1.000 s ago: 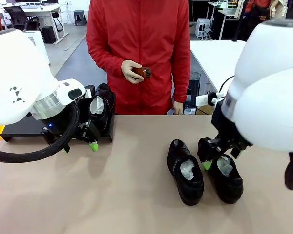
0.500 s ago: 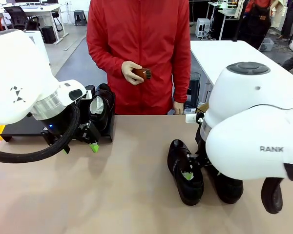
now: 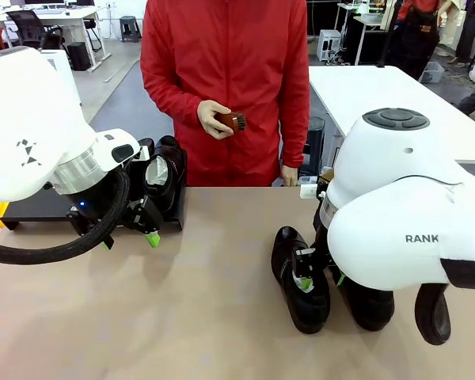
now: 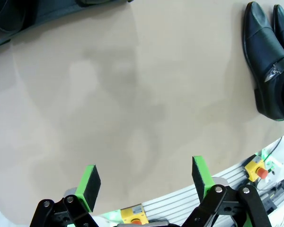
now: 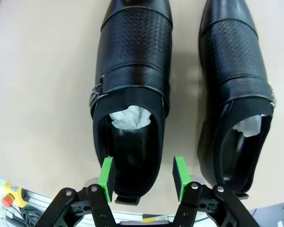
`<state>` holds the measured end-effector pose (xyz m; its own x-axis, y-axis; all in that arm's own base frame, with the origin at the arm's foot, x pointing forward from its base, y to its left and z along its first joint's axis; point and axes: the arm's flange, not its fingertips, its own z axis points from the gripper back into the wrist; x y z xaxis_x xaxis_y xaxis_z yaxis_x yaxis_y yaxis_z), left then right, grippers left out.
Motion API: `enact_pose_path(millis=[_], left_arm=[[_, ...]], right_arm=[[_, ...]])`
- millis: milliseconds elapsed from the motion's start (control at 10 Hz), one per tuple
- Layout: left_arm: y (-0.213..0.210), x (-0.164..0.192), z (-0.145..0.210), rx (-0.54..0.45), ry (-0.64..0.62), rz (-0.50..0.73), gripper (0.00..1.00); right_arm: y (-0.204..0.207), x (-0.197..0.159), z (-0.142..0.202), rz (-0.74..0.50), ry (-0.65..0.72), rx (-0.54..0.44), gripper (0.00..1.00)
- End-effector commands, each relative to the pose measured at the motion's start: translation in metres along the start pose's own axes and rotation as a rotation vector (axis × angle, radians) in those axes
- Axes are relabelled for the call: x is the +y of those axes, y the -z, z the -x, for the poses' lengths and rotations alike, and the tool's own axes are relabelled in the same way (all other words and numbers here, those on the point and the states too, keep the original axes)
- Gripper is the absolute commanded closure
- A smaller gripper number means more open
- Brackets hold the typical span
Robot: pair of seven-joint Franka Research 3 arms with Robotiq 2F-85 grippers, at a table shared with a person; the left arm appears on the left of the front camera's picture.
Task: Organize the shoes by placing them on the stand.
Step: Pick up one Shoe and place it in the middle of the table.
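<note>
Front view: a beige counter (image 3: pixel 206 324) shared by two white robot arms and a person in a red jacket (image 3: pixel 226 71) standing at its far edge.

**Stand and stored shoe.** The matte-black stand (image 3: pixel 32 207) lies at the far left of the counter. A glossy black shoe on the stand (image 3: pixel 162 178) sits at its right end, heel opening and white paper stuffing facing the camera.

**Left arm.** The left gripper (image 3: pixel 129 240) hangs just in front of the stand's right end. In the left wrist view the left gripper (image 4: pixel 146 176) has its jaws released and wide apart over bare counter (image 4: pixel 132 94), with nothing between the green pads (image 4: pixel 91 178).

**Shoes on the counter.** Two black slip-on shoes lie side by side at centre right, well apart from the stand. These are the buckled shoe (image 3: pixel 301 289) and the outer shoe (image 3: pixel 372 305).

**Right arm.** The right gripper (image 3: pixel 322 280) is lowered over the buckled shoe. In the right wrist view the right gripper (image 5: pixel 143 176) has its jaws astride the inner side wall of the buckled shoe (image 5: pixel 132 85), one pad at the opening and the other over the gap between the shoes. Whether the pads press on the leather cannot be told. The outer shoe (image 5: pixel 236 85) lies just beside it, toe pointing the same way.

**Person.** The person's hand (image 3: pixel 210 117) holds a small brown brush (image 3: pixel 233 119) at chest height.
</note>
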<state>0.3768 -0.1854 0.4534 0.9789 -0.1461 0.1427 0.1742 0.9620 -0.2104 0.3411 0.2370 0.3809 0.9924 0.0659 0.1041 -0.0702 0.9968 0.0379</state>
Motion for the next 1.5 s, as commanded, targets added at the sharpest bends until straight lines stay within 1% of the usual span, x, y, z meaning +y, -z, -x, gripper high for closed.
enact_pose_path(millis=[0,300,500,800,900,1000,1200,1300,1400], left_arm=[[-0.002,0.002,-0.003,0.009,0.01,0.016,0.0],[-0.002,0.002,-0.003,0.009,0.01,0.016,0.0],[-0.002,0.002,-0.003,0.009,0.01,0.016,0.0],[-0.002,0.002,-0.003,0.009,0.01,0.016,0.0],[-0.002,0.002,-0.003,0.009,0.01,0.016,0.0],[-0.002,0.002,-0.003,0.009,0.01,0.016,0.0],[-0.002,0.002,-0.003,0.009,0.01,0.016,0.0],[-0.002,0.002,-0.003,0.009,0.01,0.016,0.0],[-0.002,0.002,-0.003,0.009,0.01,0.016,0.0]], right_arm=[[0.002,-0.001,-0.014,0.007,0.05,0.005,0.36],[0.019,-0.006,-0.025,0.014,0.074,0.033,0.36],[0.032,-0.004,-0.028,0.026,0.061,0.043,0.36],[0.038,-0.004,-0.028,0.04,0.039,0.027,0.36],[0.038,-0.005,-0.028,0.038,0.032,0.02,0.48],[0.04,-0.004,-0.028,0.026,0.016,0.039,0.63],[0.044,-0.004,-0.027,0.025,0.017,0.046,0.94],[0.049,-0.004,-0.028,0.015,0.018,0.059,1.0],[0.051,-0.005,-0.027,0.008,0.022,0.066,1.0]])
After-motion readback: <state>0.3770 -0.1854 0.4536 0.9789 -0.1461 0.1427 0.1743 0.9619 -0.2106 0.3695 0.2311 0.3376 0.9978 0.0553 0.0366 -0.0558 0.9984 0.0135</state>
